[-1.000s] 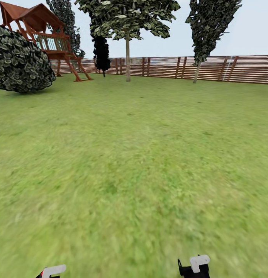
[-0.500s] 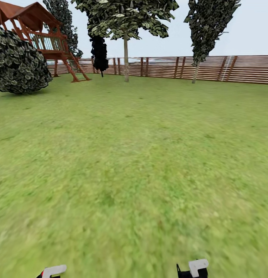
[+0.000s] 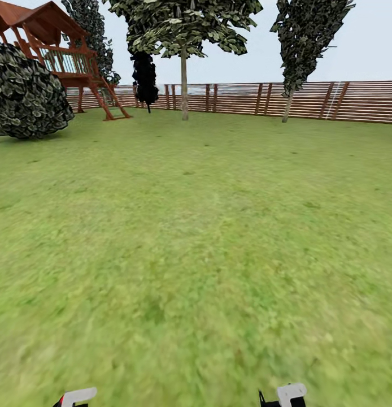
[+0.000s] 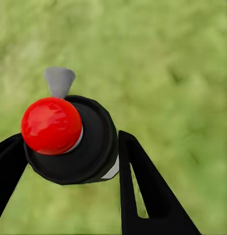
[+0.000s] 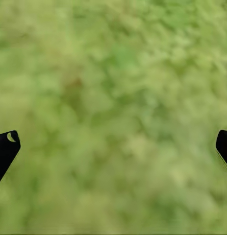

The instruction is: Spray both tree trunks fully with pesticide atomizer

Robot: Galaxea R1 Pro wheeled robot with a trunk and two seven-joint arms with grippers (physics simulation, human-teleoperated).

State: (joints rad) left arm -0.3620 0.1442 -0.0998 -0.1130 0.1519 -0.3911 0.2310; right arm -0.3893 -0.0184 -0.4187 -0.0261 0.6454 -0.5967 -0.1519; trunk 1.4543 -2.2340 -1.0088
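The left pincer (image 4: pixel 69 161) grips the pesticide atomizer (image 4: pixel 69 139) over the lawn (image 3: pixel 207 237); the right pincer (image 5: pixel 113 147) is spread wide. Open grass runs to the fence (image 3: pixel 331 102) and trees (image 3: pixel 184 85).

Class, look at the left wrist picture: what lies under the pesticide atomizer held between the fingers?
Blurred green grass lies under the pesticide atomizer. Its black top and red spot cover its body and the ground directly beneath.

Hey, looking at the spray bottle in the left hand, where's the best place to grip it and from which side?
Around the round black collar below the red cap, one finger on each side, as the left hand does. The nozzle juts forward, so come from behind it.
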